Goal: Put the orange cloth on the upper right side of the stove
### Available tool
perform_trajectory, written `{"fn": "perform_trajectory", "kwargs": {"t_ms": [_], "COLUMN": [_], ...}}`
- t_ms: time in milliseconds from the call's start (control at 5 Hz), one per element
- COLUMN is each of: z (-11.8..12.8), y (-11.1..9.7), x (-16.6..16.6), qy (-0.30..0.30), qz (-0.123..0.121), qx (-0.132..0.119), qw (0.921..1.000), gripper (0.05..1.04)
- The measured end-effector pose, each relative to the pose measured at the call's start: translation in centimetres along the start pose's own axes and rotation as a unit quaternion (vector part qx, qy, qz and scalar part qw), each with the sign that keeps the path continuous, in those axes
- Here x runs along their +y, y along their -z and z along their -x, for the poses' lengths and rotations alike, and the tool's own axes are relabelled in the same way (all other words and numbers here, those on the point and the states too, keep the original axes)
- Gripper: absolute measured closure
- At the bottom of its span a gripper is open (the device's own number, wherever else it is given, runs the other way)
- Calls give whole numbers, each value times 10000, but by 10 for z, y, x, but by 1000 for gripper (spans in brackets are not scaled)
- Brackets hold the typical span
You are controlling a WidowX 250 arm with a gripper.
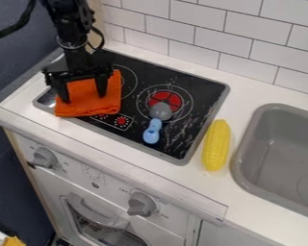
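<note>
The black gripper (84, 97) hangs over the left part of the stove, open, its two fingers spread wide with the orange cloth (91, 104) between and below them. Whether the fingertips touch the cloth cannot be told. The cloth lies spread over the left end of the stove (201, 91), near its front left corner, partly covering a burner ring and some of the control marks. Part of its upper side is hidden behind the gripper.
A toy spoon-like utensil with a blue handle (152, 132) and grey head rests on the stove by the red burner. Right of the stove lies yellow corn (216, 145), then a grey sink (278, 158). A white tiled wall (234, 36) runs behind.
</note>
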State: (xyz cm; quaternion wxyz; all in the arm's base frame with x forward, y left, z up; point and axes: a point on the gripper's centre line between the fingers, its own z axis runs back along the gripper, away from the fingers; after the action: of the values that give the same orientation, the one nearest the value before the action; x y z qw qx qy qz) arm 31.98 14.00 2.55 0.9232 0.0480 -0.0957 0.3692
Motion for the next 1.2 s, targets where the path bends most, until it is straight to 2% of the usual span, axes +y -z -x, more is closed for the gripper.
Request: {"fn": "perform_trajectory", "kwargs": {"t_ms": [400, 600, 800, 1000, 1200], "z": [-16, -28, -31, -31, -20], "y": [13, 16, 17, 16, 14], "x": [-6, -12, -26, -57, -95], "qy": [-108, -193, -145, 203, 729], "qz": [-121, -106, 5, 180, 416], "qx": [82, 18, -6, -70, -55], "qw": [9998, 9998, 9999, 9996, 9965], "gripper": [85, 85, 85, 85, 85]}}
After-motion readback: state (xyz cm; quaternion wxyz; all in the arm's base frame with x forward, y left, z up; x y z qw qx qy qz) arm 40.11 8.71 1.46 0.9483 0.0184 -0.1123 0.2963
